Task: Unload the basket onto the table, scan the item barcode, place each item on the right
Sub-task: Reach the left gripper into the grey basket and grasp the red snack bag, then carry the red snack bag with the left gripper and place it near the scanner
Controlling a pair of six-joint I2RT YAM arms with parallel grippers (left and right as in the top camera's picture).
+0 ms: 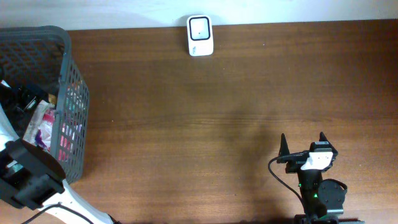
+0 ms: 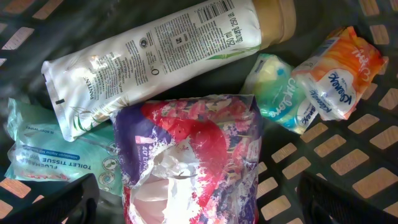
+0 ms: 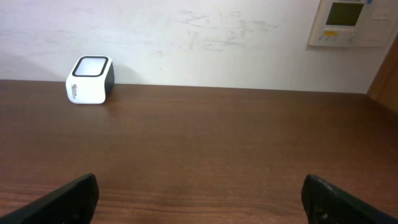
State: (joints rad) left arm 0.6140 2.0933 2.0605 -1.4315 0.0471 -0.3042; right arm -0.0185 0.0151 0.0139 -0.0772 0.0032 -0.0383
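Observation:
In the left wrist view my left gripper hangs open inside the grey basket, its jaws straddling a red and purple floral packet without touching it. Behind the packet lies a white Pantene tube, its barcode facing up. The white barcode scanner stands at the table's far edge and shows in the right wrist view too, as the scanner at far left. My right gripper rests open and empty near the front right, above bare wood.
More items fill the basket: a green toilet tissue pack, a green-yellow pack and an orange and white tissue pack. The basket's mesh walls enclose the left gripper. A wall panel hangs behind the table.

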